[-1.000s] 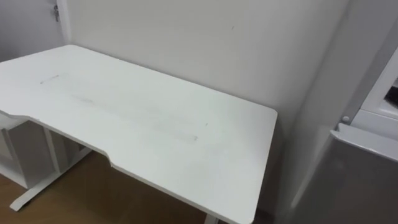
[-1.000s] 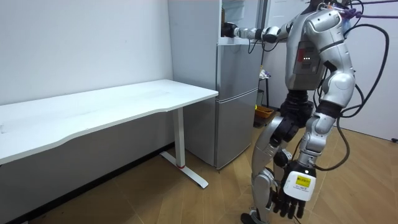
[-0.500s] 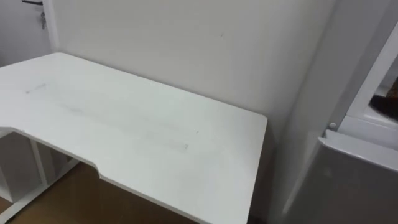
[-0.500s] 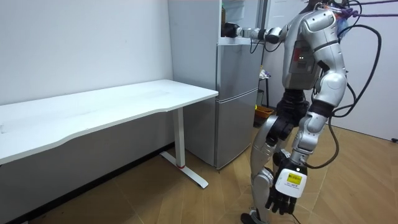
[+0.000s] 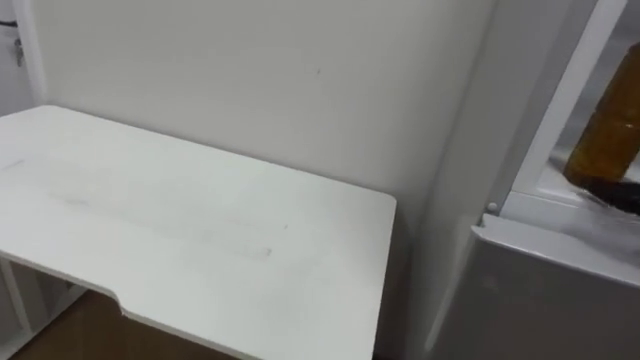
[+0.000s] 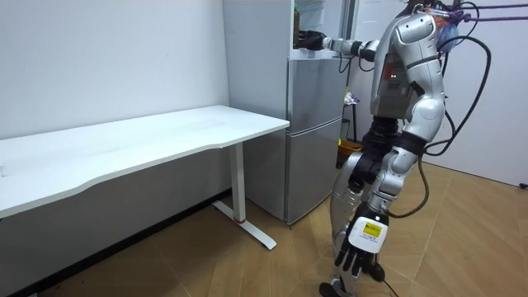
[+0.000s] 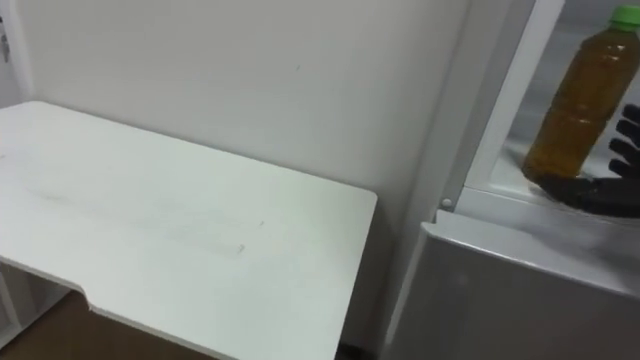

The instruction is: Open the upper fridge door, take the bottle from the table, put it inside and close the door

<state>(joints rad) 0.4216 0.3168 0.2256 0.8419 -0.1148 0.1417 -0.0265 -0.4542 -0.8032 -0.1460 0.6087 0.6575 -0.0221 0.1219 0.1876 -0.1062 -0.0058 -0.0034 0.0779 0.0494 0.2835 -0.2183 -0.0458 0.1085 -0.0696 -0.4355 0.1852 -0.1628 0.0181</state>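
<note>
At the right edge of the right eye view, the bottle [image 7: 580,95] stands upright inside the fridge's [image 6: 312,132] upper compartment, with the right hand [image 7: 592,190] open beside its base. This looks like the placing step. Next it should settle the bottle and withdraw. The left hand [image 6: 360,246] hangs relaxed, low in the room view.

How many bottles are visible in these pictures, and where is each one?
1. The bottle stands in the open upper compartment of the fridge, with the right hand at its base. Others may be hidden deeper inside.
</note>
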